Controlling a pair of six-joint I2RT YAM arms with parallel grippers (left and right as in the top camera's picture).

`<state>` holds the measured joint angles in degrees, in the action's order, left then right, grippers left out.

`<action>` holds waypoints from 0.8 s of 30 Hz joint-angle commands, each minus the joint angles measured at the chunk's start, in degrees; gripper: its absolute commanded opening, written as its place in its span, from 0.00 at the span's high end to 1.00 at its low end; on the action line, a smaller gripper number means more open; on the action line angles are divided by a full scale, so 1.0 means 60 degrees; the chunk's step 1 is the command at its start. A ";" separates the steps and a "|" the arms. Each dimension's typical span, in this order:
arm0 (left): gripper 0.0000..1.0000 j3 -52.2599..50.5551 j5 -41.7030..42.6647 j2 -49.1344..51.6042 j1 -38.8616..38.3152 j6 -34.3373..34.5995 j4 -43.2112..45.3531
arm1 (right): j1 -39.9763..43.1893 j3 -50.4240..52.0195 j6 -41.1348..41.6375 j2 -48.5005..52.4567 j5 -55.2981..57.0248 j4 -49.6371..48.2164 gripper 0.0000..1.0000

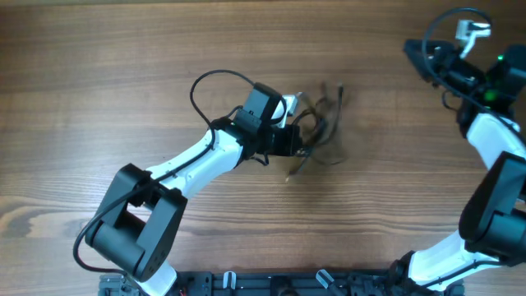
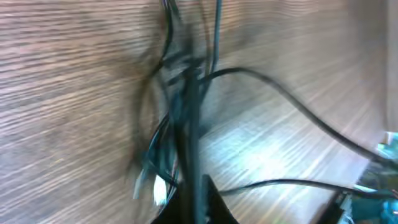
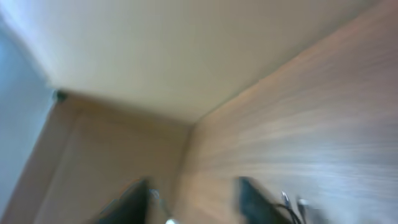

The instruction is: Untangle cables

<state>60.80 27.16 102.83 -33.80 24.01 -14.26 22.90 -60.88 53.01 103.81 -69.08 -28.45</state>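
The cables (image 1: 322,123) are a blurred tangle of thin black cords at the table's middle, just right of my left gripper (image 1: 300,146). In the left wrist view the cables (image 2: 180,93) run as a smeared bundle straight up from my left gripper (image 2: 198,199). It is shut on a strand of them, and a pale plug end (image 2: 155,186) hangs at the left. My right gripper (image 1: 411,48) is raised at the far right, well away from the tangle. Its dark fingers (image 3: 255,199) stand apart around the right gripper (image 3: 193,199), with a thin white-tipped cord showing in the gap.
The left arm's own thick black cable (image 1: 209,82) loops up behind its wrist. The right arm's cable (image 1: 448,20) curls at the top right. A dark rail (image 1: 288,284) lines the front edge. The right wrist view shows the table's far edge (image 3: 186,124) against a pale wall.
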 commanded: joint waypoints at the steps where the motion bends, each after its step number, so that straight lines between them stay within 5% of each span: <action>1: 0.96 -0.0062 -0.0790 0.0044 0.0026 -0.0106 0.0361 | -0.0149 -0.0117 -0.2444 -0.0102 0.0612 0.2102 0.20; 5: 0.96 -0.0058 -0.0790 0.0044 0.0026 -0.0106 0.1279 | -0.0747 -0.0106 -0.4590 -0.0102 -0.0233 0.4554 0.14; 10: 0.96 -0.0058 -0.0769 0.0040 0.0164 0.0623 0.2295 | -0.2488 -0.0084 -0.8433 -0.0102 0.0984 0.7125 0.00; 17: 0.96 -0.0058 0.0149 -0.0124 0.0630 0.0809 0.2299 | -0.4827 -0.0084 -0.8801 -0.0102 0.2189 0.7038 0.04; 19: 0.96 -0.0058 0.0175 -0.0317 0.0849 0.1107 0.2299 | -0.5009 -0.0084 -0.8728 -0.0102 0.2758 0.7034 0.33; 20: 0.96 -0.0058 0.0321 -0.0455 0.0984 0.1115 0.2302 | -0.5020 -0.0084 -0.8324 -0.0102 0.3235 0.7031 0.67; 21: 0.96 -0.0058 0.0477 -0.0627 0.1137 0.1115 0.2277 | -0.5005 -0.0084 -0.7654 -0.0102 0.3712 0.6987 0.89; 24: 0.96 -0.0058 0.0747 -0.1064 0.1395 0.0965 0.2226 | -0.4645 -0.0197 -0.5912 -0.0102 0.2004 0.6229 0.96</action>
<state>60.36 28.64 100.82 -26.72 29.91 -1.08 -7.01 -61.39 7.46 103.74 -51.16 12.32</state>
